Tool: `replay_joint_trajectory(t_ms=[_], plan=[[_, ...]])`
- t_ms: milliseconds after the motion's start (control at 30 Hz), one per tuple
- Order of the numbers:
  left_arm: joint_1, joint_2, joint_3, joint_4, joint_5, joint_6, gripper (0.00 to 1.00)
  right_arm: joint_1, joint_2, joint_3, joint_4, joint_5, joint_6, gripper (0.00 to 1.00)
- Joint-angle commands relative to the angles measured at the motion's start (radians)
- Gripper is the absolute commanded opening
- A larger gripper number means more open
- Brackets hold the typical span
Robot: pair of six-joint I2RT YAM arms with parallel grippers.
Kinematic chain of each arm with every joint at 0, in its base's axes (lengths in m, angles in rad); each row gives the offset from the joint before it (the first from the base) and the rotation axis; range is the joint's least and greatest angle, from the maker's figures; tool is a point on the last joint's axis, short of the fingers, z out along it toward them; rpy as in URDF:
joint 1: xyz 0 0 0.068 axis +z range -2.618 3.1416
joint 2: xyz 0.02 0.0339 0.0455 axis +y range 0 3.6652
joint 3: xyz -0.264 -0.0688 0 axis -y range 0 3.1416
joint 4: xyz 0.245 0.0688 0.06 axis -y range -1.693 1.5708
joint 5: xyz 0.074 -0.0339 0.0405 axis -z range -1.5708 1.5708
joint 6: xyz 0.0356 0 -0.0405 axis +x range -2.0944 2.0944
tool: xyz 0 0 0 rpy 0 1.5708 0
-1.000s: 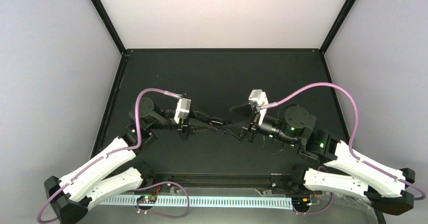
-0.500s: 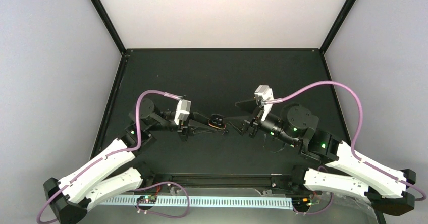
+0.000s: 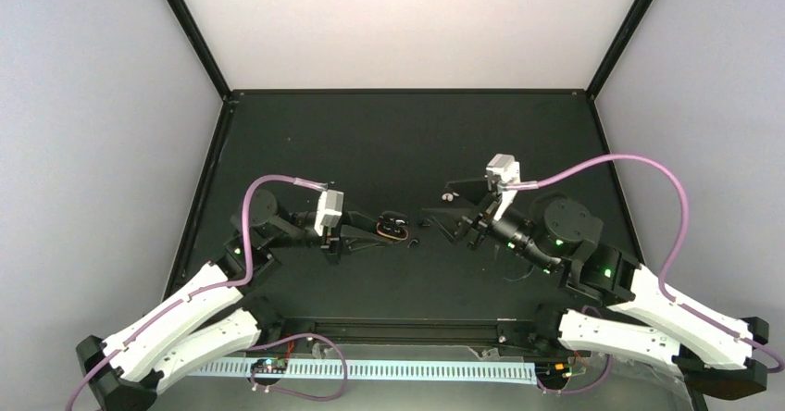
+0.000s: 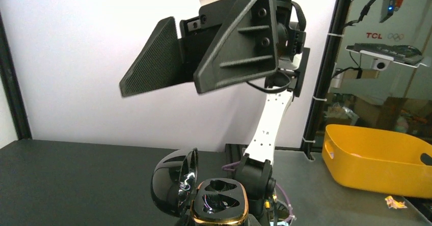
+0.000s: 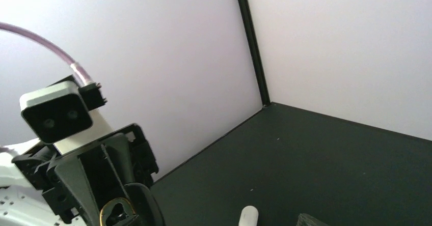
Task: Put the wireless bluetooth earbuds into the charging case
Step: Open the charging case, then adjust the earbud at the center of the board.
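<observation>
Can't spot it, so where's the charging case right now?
Top view, just left of centre: the open charging case is clamped in the left claw.

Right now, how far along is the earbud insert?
Done so far: the charging case is open, its lid swung back, and it is clamped in the left gripper.
In hand: only the case. The right gripper is open and empty, facing the case.
Left: both wells look empty. A small white piece, likely a white earbud, lies on the table. Small black pieces, likely black buds, lie just right of the case.
</observation>
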Motion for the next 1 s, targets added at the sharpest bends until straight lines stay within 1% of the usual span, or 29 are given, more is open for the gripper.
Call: replay_joint_trajectory(t_ms=[0,167,267,300,367,400,467,567,700,733,867,967], plan=[[-0.007,-0.078,-0.013,-0.04,-0.079,0.024,0.02,-0.004,-0.049,0.027,-0.049,0.114,-0.011,0.81],[-0.007,-0.138,-0.032,-0.067,-0.146,0.029,0.01,-0.005,-0.048,0.03,-0.096,0.112,-0.004,0.81],[-0.006,-0.166,-0.057,-0.079,-0.194,0.033,0.02,-0.01,-0.028,-0.019,-0.128,0.179,0.037,0.82],[-0.006,-0.171,-0.065,-0.079,-0.201,0.031,0.02,-0.032,-0.021,-0.042,-0.138,0.181,0.072,0.83],[-0.005,-0.173,-0.071,-0.077,-0.196,0.024,0.02,-0.121,-0.005,-0.112,-0.152,0.115,0.163,0.82],[-0.004,-0.171,-0.07,-0.075,-0.19,0.024,0.02,-0.184,-0.001,-0.172,-0.145,0.079,0.209,0.82],[-0.005,-0.164,-0.06,-0.067,-0.181,0.027,0.01,-0.263,-0.003,-0.278,-0.106,0.029,0.282,0.82],[-0.001,-0.133,-0.015,-0.031,-0.183,0.047,0.01,-0.324,0.024,-0.381,-0.075,0.031,0.356,0.79],[0.0,-0.077,0.093,-0.081,-0.145,0.09,0.02,-0.342,0.103,-0.435,-0.055,0.078,0.396,0.78],[0.0,-0.072,0.093,-0.084,-0.143,0.087,0.02,-0.342,0.115,-0.441,-0.05,0.085,0.396,0.77],[0.0,-0.101,0.002,0.005,-0.159,0.051,0.02,-0.342,0.145,-0.483,0.003,0.107,0.406,0.77],[0.0,-0.132,-0.039,0.02,-0.186,0.051,0.02,-0.343,0.162,-0.503,0.067,0.055,0.375,0.77]])
